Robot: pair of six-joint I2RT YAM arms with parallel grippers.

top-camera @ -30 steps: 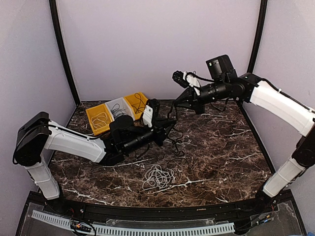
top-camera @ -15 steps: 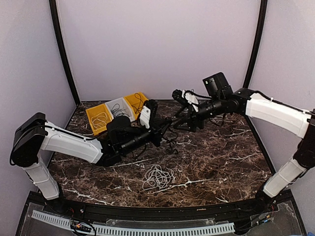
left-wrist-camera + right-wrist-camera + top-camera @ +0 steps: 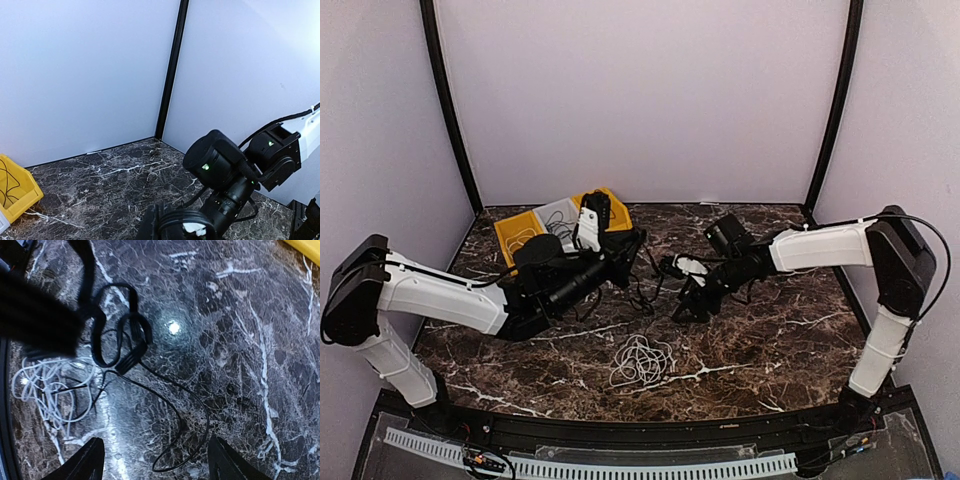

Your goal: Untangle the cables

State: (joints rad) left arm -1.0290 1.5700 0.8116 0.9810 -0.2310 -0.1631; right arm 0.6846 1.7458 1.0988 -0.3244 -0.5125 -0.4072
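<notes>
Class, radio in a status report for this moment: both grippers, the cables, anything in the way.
Right gripper open, above black cable. Left gripper closed on black cable. White tangle alongside, thin black strands crossing it.

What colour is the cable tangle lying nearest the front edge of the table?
The cable tangle is white, clearest in the top external view.

Top: high, from the near edge, whole bench [image 3: 770,330]. Left wrist: toward far corner [image 3: 170,70]. Right wrist: close, downward, shares white cables [image 3: 640,360].
</notes>
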